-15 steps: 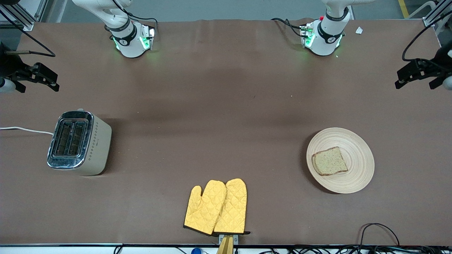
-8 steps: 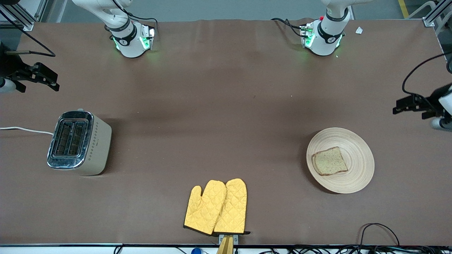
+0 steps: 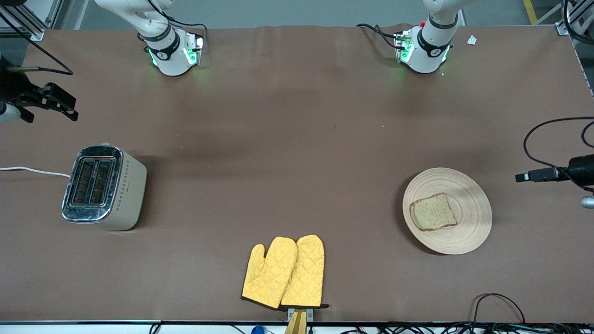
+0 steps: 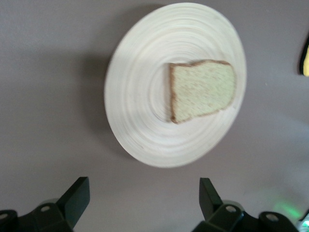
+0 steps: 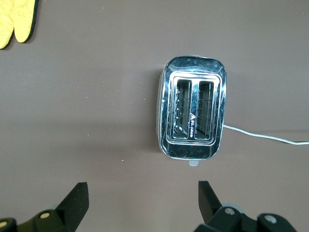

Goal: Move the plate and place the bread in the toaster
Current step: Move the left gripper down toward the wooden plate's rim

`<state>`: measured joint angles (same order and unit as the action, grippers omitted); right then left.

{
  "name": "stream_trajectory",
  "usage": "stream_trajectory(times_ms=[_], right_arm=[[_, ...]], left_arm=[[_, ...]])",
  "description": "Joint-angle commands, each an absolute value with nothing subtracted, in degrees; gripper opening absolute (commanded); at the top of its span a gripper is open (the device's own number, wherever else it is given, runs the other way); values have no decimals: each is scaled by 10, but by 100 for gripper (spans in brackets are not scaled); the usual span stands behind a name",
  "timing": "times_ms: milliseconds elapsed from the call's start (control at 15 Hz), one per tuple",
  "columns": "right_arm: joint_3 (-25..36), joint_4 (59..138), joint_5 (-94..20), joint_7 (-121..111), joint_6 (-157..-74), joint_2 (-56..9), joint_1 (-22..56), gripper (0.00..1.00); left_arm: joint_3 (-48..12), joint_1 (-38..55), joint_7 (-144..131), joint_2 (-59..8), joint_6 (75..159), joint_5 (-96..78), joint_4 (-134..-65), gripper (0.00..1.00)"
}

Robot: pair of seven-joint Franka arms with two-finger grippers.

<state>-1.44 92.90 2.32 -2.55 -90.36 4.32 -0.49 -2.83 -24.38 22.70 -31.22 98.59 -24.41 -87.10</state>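
The round beige plate point(image 3: 468, 222) lies toward the left arm's end of the table with the brown bread slice point(image 3: 433, 212) on it. The left wrist view shows the plate point(image 4: 140, 101) and the bread point(image 4: 203, 90) too. My left gripper point(image 3: 523, 177) is open and empty over bare table beside the plate; its own view point(image 4: 143, 193) shows the jaws wide apart. The cream toaster point(image 3: 104, 188) with chrome top stands toward the right arm's end, slots empty point(image 5: 193, 113). My right gripper point(image 3: 69, 109) waits, open and empty point(image 5: 142, 193), over bare table beside the toaster.
Two yellow oven mitts point(image 3: 284, 272) lie near the front edge at the middle; one shows in the right wrist view point(image 5: 14, 19). The toaster's white cord point(image 3: 32, 170) runs off the table's end. Black cables point(image 3: 496, 301) loop by the front edge.
My left gripper has swung down from over the table's end to a spot beside the plate and turned edge-on. The right arm, plate, bread and toaster have not moved.
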Motion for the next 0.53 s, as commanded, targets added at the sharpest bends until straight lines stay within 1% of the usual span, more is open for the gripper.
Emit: stream_trajectory(times_ms=[0,200,333,467], right_arm=[[-14,939,18,-18,-917,46,-7,100],[-11,940,18,-18,-915,47,-11,100],[-11,939,18,-18,-916,47,-17,100],[-11,939,18,-18,-918,46,-15,100]], left_arm=[[-32,-262,231,-362,991,-293,-852,100],[-32,-280,249,-416,996,-294,-834,100],[-31,-285,274,-438,999,-294,-809,95],[-32,-291,278,-449,1003,-299,-808,90]])
